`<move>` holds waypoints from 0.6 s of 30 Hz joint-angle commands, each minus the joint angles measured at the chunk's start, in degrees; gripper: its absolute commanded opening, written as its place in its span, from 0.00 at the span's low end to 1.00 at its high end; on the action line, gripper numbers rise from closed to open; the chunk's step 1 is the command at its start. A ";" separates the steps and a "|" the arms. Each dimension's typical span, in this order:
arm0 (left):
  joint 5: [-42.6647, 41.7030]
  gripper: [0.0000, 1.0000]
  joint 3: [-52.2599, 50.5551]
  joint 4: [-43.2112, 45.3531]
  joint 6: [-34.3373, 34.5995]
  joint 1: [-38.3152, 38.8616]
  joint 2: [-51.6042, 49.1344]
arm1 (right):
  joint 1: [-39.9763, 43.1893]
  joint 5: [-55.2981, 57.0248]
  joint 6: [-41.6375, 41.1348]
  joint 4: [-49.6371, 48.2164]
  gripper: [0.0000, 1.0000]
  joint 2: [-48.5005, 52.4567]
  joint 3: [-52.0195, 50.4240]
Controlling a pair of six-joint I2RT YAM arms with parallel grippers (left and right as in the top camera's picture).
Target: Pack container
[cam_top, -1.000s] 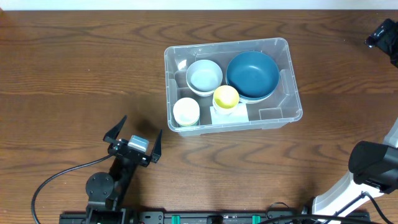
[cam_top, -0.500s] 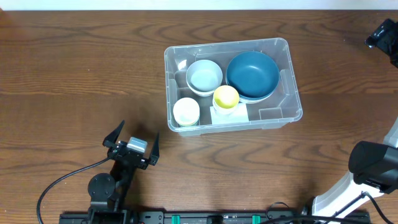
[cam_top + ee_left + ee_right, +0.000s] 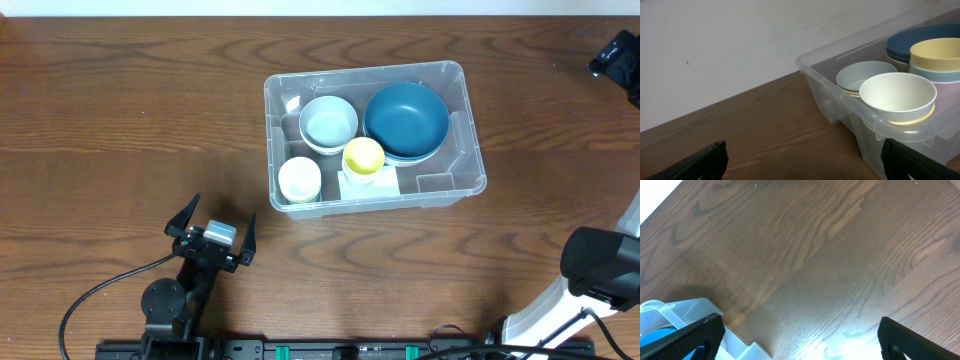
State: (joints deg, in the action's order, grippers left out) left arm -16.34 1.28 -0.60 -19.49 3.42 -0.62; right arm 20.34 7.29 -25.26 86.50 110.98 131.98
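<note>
The container (image 3: 275,140), a clear plastic bin, stands right of the table's middle. Inside sit a dark blue bowl (image 3: 405,120), a pale blue bowl (image 3: 328,122), a yellow bowl (image 3: 363,156) and a white bowl (image 3: 299,179). My left gripper (image 3: 226,206) hangs open to the front left of the bin, pointing at it, with nothing between its fingers. In the left wrist view the container (image 3: 840,95) and white bowl (image 3: 897,97) lie ahead of the gripper (image 3: 802,165). My right gripper (image 3: 800,345) is open and empty over bare wood, with the container's corner (image 3: 690,312) at its left finger.
A black part of the right arm (image 3: 615,55) shows at the far right edge, and its base (image 3: 600,265) stands at the front right. A black cable (image 3: 90,300) loops by the left arm's base. The table's far edge runs along the top.
The left gripper drew back slightly toward the table's front and has since held still. The bin, the bowls and the right arm have not moved.
</note>
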 commanded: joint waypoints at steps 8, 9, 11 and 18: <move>-0.37 0.98 -1.05 -2.10 0.52 -0.31 0.33 | 0.22 0.17 -0.85 0.09 0.99 0.44 -0.09; -0.37 0.98 -1.05 -2.10 0.52 -0.31 0.33 | 0.22 0.20 -0.85 0.09 0.99 0.44 -0.09; -0.37 0.98 -1.05 -2.12 0.52 -0.31 0.33 | 0.15 0.20 -0.85 0.09 0.99 0.44 -0.09; -0.37 0.98 -1.05 -2.10 0.52 -0.31 0.33 | -7.26 0.20 -0.85 0.09 0.99 1.22 -0.09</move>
State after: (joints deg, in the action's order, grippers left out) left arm -16.34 1.28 -0.62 -19.49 3.42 -0.62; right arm 17.56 7.57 -25.28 86.50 111.20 131.98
